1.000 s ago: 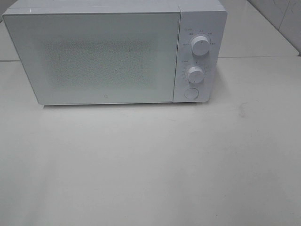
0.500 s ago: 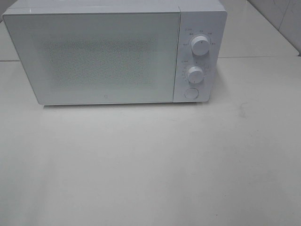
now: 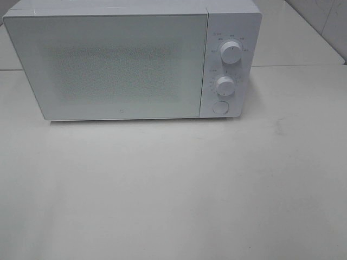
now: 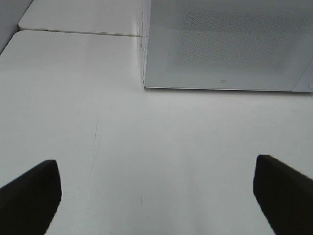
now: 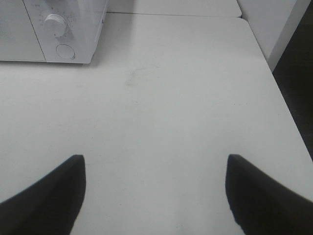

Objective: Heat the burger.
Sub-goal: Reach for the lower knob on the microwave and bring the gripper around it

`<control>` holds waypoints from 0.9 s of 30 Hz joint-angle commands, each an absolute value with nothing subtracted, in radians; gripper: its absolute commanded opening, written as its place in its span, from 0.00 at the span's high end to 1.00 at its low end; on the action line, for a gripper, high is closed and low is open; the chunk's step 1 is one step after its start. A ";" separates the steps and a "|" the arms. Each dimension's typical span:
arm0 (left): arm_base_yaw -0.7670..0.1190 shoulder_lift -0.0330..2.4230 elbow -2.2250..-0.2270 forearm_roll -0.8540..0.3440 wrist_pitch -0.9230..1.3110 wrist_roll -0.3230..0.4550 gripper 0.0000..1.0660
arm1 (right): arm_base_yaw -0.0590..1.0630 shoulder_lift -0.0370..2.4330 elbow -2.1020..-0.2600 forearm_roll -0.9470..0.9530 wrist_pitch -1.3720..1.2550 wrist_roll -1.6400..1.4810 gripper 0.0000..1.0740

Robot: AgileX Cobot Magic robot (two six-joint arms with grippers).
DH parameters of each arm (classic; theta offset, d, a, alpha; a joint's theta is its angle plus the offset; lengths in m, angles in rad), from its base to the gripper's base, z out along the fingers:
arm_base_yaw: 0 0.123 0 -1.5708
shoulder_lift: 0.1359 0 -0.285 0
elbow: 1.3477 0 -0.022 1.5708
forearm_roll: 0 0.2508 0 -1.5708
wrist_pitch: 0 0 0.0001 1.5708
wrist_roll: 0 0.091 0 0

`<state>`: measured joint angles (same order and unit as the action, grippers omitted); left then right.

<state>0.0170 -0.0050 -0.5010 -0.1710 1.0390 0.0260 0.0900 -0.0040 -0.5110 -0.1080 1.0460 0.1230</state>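
Observation:
The burger is out of view. A white microwave [image 3: 130,59] stands at the back of the white table with its door [image 3: 114,65] shut. Its panel has two knobs [image 3: 231,53] [image 3: 225,85] and a round button [image 3: 220,106]. The microwave also shows in the left wrist view [image 4: 225,44] and the right wrist view [image 5: 54,29]. My left gripper [image 4: 156,196] is open and empty above bare table in front of the microwave's left end. My right gripper [image 5: 156,191] is open and empty above bare table to the right of the microwave. Neither gripper shows in the exterior high view.
The white table [image 3: 173,189] spreads in front of the microwave. Its right edge [image 5: 279,98] drops off beside a white wall. A seam to a second tabletop [image 4: 78,33] runs behind the microwave's left side. A faint smudge [image 5: 134,76] marks the table right of the microwave.

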 commanded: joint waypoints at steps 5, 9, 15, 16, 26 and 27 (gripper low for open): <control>0.017 -0.029 -0.501 -0.180 1.027 0.020 0.05 | 0.083 -0.021 -0.510 -0.109 1.042 0.117 0.30; 0.017 -0.029 -0.501 -0.180 1.027 0.020 0.05 | 0.083 -0.021 -0.513 -0.111 1.037 0.117 0.30; 0.017 -0.029 -0.501 -0.180 1.027 0.020 0.05 | 0.083 0.015 -0.545 -0.111 0.993 0.118 0.30; 0.017 -0.029 -0.501 -0.180 1.027 0.020 0.05 | 0.083 0.045 -0.546 -0.111 0.956 0.118 0.30; 0.017 -0.029 -0.501 -0.180 1.027 0.020 0.05 | 0.083 0.226 -0.544 -0.111 0.724 0.149 0.30; 0.017 -0.029 -0.501 -0.180 1.027 0.020 0.05 | 0.083 0.226 -0.544 -0.111 0.724 0.149 0.30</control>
<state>0.0170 -0.0050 -0.5010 -0.1710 1.0390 0.0260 0.0900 0.2200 -0.5400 -0.1090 0.7520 0.1360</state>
